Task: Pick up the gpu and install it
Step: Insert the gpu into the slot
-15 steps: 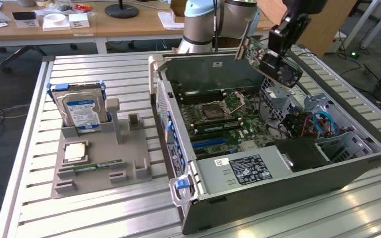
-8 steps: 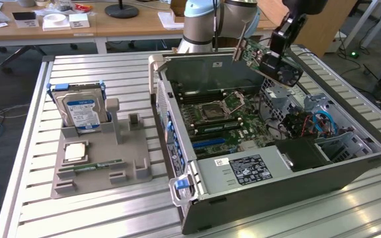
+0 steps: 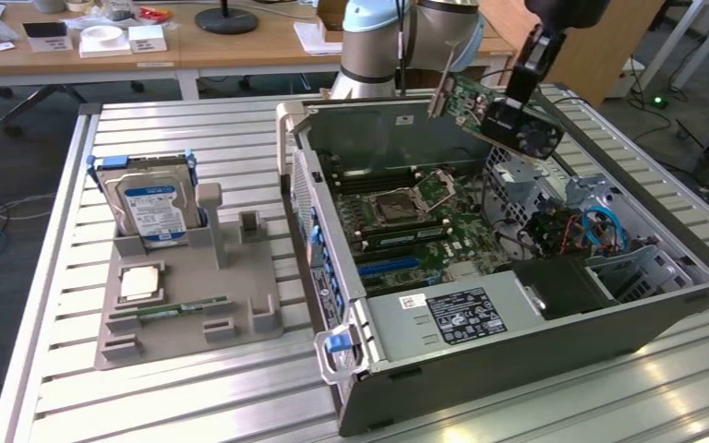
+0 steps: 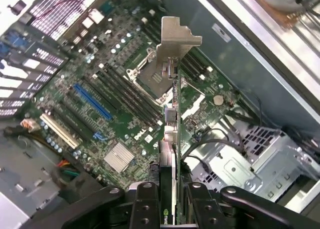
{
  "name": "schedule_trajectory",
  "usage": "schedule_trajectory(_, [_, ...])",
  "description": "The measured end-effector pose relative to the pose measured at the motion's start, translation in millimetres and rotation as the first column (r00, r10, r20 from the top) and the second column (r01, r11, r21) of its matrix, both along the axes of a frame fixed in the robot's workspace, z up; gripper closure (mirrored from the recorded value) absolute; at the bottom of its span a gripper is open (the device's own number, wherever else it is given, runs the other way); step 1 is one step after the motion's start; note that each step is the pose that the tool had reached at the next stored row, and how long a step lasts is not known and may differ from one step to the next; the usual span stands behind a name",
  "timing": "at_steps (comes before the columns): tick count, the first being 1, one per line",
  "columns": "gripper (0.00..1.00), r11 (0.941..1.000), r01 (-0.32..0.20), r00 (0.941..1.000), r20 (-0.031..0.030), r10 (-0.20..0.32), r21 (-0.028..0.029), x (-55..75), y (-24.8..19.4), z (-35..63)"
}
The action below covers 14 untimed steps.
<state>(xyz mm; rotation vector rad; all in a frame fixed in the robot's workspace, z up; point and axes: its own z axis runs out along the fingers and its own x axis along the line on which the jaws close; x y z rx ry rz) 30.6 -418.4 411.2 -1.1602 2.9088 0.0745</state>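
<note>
The gpu [image 3: 493, 113] hangs tilted in the air above the back of the open computer case [image 3: 478, 369], its green board and black fan facing the exterior camera. My gripper [image 3: 517, 92] is shut on its upper edge. In the wrist view the gpu [image 4: 173, 114] shows edge-on, with its metal bracket [image 4: 176, 39] at the far end and my gripper [image 4: 172, 209] clamped on the near end. Below it lies the motherboard [image 4: 120, 89] with a blue slot [image 4: 92, 101] and the empty processor socket [image 4: 150, 79].
Left of the case in the exterior view, a grey tray [image 3: 188, 351] holds a blue-labelled hard drive [image 3: 151, 198], a processor [image 3: 141, 281] and a green RAM stick [image 3: 170, 312]. Inside the case are cables [image 3: 576, 231] and a power supply [image 3: 453, 314]. A desk [image 3: 207, 46] stands behind the table.
</note>
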Motion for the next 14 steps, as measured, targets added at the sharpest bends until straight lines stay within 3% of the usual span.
schedule_trajectory(7, [0.74,0.9930,-0.118,0.9930,0.0000,0.118,0.0000,0.0,0.0,-0.6])
schedule_trajectory(14, [0.74,0.9722,-0.234,0.9722,0.0001,0.234,0.0000,0.0,0.0,-1.2])
